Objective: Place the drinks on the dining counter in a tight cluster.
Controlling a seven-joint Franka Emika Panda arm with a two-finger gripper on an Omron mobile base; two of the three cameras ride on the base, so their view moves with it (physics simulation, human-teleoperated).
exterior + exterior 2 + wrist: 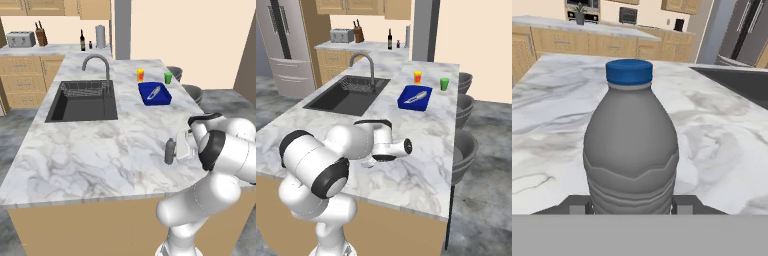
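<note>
Now, reading across from the left: far back on the rear counter stand the tall dark wine bottle [82,40] and, just beside it, the small reddish bottle [90,45], well apart from the dining worktop [90,150], that broad slab of veined white-grey marble with the black sink [82,102] sunk into it and the curved steel faucet [97,67] arching over. Moving right along the near edge, the small grey bottle [631,145] stands upright, long axis vertical, ribbed low on its matte body, round-shouldered, with a blue screw cap. It sits squarely between the fingers of the tool [631,205], which comes at it side-on from the right; the jaws are drawn in against its lower flanks, so it looks gripped, base at or just off the marble. Judging by that, the coming move hinges on where this bottle goes, and its two companions lie far away, back and to the left.
</note>
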